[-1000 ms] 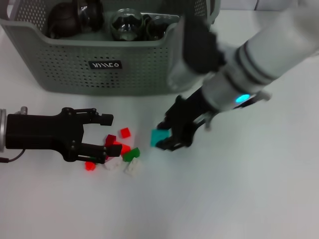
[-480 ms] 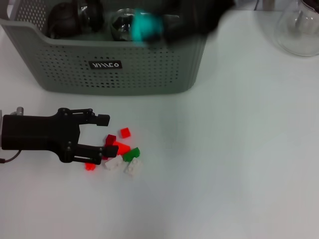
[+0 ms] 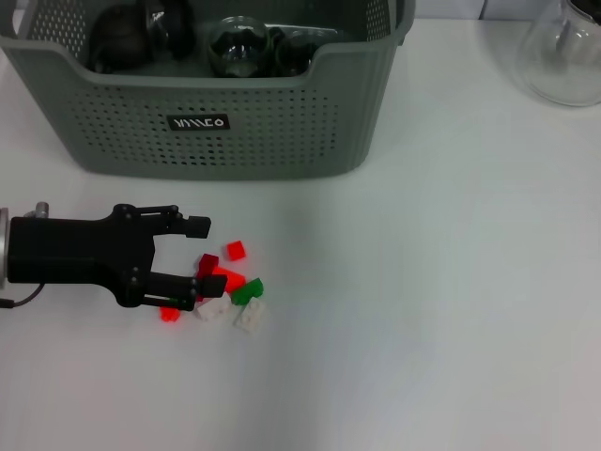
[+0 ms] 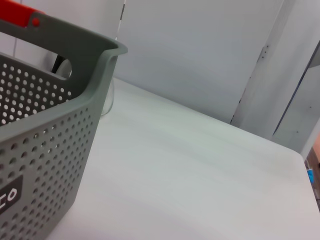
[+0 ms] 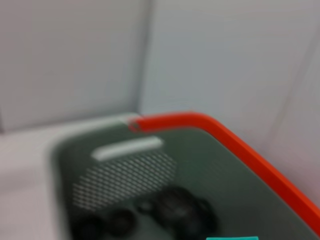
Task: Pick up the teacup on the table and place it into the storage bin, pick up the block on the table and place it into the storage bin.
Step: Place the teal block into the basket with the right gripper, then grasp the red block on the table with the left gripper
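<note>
We see the storage bin (image 3: 216,113) at the desk's (image 3: 423,282) far side, dark cups already inside. Our left pincer (image 3: 192,263) hovers wide open above the small blocks (image 3: 230,291); lowering it carelessly may scatter them. The right pincer is hidden.

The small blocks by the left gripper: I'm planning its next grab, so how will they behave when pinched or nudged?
The small blocks look like hard plastic, so probably stiff and light. They lie loose and bunched on the smooth white table, so a nudge from the open left gripper would likely scatter them. Flat faces make rolling unlikely.
</note>
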Controlling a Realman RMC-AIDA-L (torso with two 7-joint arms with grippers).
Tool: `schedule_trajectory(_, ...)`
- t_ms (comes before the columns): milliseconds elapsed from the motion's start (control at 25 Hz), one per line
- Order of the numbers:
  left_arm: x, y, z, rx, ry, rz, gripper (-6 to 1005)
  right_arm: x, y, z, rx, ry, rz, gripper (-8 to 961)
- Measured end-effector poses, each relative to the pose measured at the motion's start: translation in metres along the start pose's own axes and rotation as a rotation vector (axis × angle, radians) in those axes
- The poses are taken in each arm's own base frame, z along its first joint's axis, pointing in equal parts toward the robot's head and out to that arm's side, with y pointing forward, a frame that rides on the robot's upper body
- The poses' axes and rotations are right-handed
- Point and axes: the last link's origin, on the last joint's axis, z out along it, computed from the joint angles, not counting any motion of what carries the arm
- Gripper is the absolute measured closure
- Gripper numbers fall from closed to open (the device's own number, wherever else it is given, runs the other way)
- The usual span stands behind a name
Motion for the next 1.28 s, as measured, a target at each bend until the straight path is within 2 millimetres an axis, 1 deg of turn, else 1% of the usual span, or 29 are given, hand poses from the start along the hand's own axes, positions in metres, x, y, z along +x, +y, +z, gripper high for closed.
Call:
schedule_trajectory(200, 0.000, 0.000, 0.000, 0.000, 0.000, 0.000, 133, 0.019, -0.012, 0.035, 0.093, 0.116, -0.023, 485)
schedule_trajectory(320, 0.000, 0.000, 0.000, 0.000, 0.000, 0.000, 133, 0.027, -0.011, 0.048, 0.116, 0.152, -0.050, 481)
schedule_trajectory(400, 0.000, 0.000, 0.000, 0.001, 0.000, 0.000, 133, 0.030, -0.009, 0.054, 0.119, 0.161, -0.060, 478)
schedule_trajectory(680, 0.003, -0.001, 0.002, -0.003, 0.000, 0.008, 133, 0.036, -0.003, 0.062, 0.103, 0.196, -0.073, 469)
schedule_trajectory(1000, 0.004, -0.002, 0.002, -0.004, 0.000, 0.010, 133, 0.041, -0.004, 0.063, 0.102, 0.214, -0.075, 458)
schedule_trajectory(1200, 0.003, -0.001, 0.003, -0.006, 0.000, 0.009, 133, 0.038, -0.006, 0.062, 0.113, 0.202, -0.082, 344)
schedule_trajectory(1280, 0.003, -0.001, 0.003, -0.007, 0.000, 0.009, 133, 0.031, -0.007, 0.058, 0.122, 0.178, -0.092, 344)
